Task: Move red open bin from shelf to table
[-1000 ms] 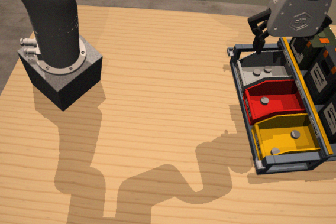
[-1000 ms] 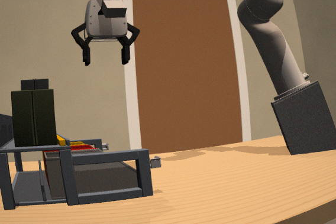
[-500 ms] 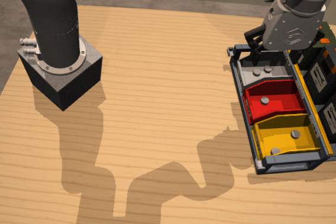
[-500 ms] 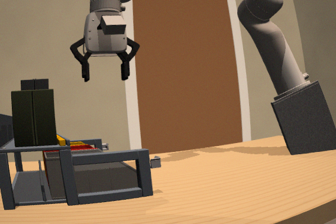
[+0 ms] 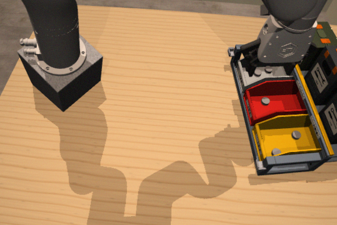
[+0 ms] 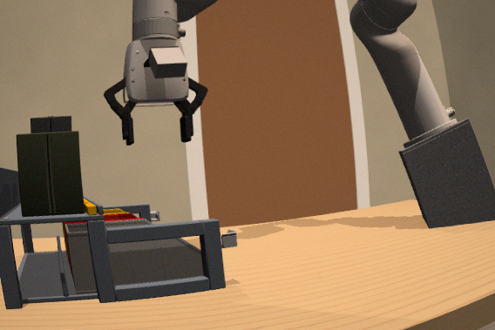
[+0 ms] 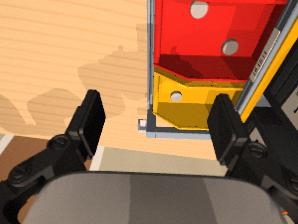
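Note:
The red open bin (image 5: pixel 285 107) (image 6: pixel 126 218) (image 7: pixel 200 35) stands in the middle of the shelf (image 5: pixel 239 91) (image 6: pixel 213 255) (image 7: pixel 150 75), with grey round parts in it. The yellow bin (image 5: pixel 282 141) (image 7: pixel 207 95) is on one side of it and the grey bin (image 5: pixel 252 82) (image 6: pixel 80 259) on the other. All three look level, low fronts out. My gripper (image 5: pixel 270 70) (image 6: pixel 157 132) (image 7: pixel 156 105) is open and empty, pointing down, well above the shelf. In the top view it overlaps the grey bin and hides part of it. The red bin's base is hidden.
A green case (image 5: pixel 321 34) (image 6: pixel 48 172) and dark cases (image 5: pixel 318 76) stand on the shelf's upper deck behind a yellow bar (image 5: pixel 314 111) (image 7: pixel 272 65). Small brackets (image 5: pixel 231 51) (image 6: pixel 229 239) stick out at the shelf's front. The arm's base block (image 5: pixel 63 91) (image 6: pixel 449 177) stands across the table.

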Controlling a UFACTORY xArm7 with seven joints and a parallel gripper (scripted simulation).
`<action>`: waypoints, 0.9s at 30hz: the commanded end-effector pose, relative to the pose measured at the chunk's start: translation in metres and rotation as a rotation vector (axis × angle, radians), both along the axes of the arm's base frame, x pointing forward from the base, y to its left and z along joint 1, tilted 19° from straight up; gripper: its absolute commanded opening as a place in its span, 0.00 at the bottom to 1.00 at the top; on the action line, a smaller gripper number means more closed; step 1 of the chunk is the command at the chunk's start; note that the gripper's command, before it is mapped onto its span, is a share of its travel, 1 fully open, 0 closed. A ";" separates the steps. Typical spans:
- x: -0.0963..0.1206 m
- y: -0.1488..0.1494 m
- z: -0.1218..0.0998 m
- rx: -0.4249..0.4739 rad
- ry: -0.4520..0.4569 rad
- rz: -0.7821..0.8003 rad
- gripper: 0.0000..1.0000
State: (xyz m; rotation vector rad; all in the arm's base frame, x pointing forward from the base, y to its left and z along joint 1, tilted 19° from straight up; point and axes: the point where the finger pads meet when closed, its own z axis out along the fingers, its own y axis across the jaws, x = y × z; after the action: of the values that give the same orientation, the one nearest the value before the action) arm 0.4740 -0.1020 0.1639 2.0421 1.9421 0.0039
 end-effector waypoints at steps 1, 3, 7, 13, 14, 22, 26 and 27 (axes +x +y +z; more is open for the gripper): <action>0.000 0.002 0.008 -0.001 -0.004 0.001 1.00; -0.001 0.002 0.009 -0.001 -0.004 0.001 1.00; -0.001 0.002 0.009 -0.001 -0.004 0.001 1.00; -0.001 0.002 0.009 -0.001 -0.004 0.001 1.00; -0.001 0.002 0.009 -0.001 -0.004 0.001 1.00; -0.002 0.003 0.014 -0.001 -0.004 0.001 1.00; -0.002 0.003 0.014 -0.001 -0.004 0.001 1.00; -0.002 0.003 0.014 -0.001 -0.004 0.001 1.00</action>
State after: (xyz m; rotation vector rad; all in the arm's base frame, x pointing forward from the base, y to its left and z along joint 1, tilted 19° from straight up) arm 0.4712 -0.0991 0.1764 2.0421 1.9419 0.0037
